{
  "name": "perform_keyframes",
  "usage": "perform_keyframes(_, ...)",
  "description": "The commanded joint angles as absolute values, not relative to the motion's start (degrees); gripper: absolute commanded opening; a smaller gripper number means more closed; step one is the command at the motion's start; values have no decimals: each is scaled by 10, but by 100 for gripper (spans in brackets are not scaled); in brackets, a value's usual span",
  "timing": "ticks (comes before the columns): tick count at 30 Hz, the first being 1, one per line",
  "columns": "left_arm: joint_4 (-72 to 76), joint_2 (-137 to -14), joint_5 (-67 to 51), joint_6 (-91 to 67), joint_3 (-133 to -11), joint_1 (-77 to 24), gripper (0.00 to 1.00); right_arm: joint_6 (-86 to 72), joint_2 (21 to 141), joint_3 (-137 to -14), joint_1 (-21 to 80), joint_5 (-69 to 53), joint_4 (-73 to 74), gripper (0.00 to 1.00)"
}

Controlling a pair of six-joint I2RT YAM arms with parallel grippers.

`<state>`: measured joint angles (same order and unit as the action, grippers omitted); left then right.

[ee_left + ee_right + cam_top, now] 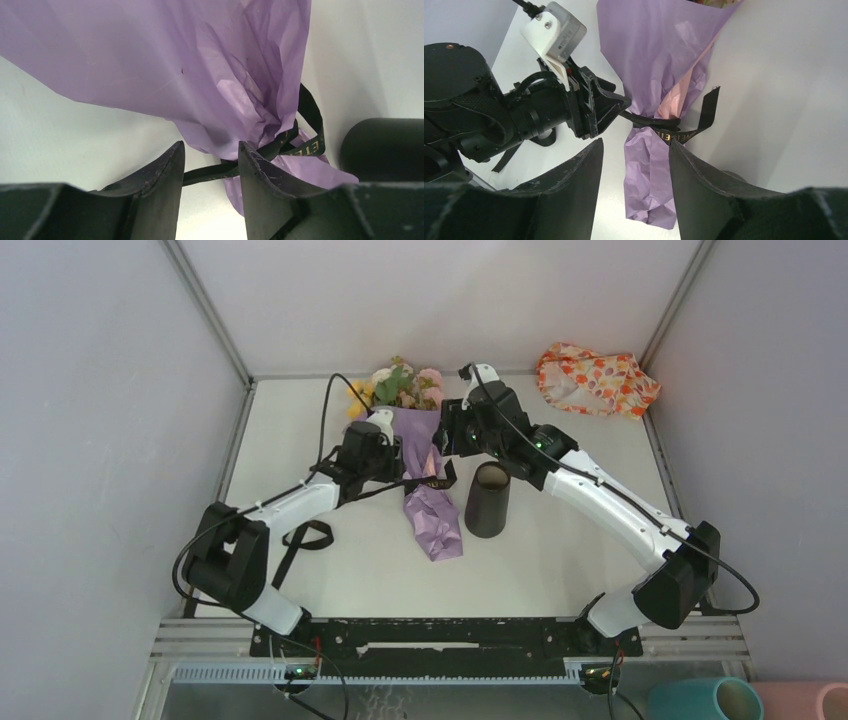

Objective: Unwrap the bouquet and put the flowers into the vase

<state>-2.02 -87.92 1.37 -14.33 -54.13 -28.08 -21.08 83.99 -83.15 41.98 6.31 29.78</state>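
The cone-shaped bouquet in crinkled purple paper (pixel 424 472) lies flat just left of the small matte black cylinder vase (pixel 488 500). Its long axis runs past the vase, rose heads (pixel 405 386) beyond it and the crumpled tail beside it. The left gripper (pixel 210 150) is parted, the black ribbon (pixel 311 107) crossing the gap unpinched. The right gripper (pixel 635 145) hangs spread and empty above the tied waist.

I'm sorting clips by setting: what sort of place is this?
Likely a robotics test cell: plain walls around a white table, left arm and right arm fixed at its edge, bouquet and vase as props.
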Motion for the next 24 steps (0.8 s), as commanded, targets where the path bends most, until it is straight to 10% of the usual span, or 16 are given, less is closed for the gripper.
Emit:
perform_keyframes(1,-34,-886,-7,-121,-540,-296,48,-221,823,-830,417,54,279,60)
perform_keyframes(24,-71,-882,93,-96,-531,-333,49,-230,819,-815,420,47,274,59)
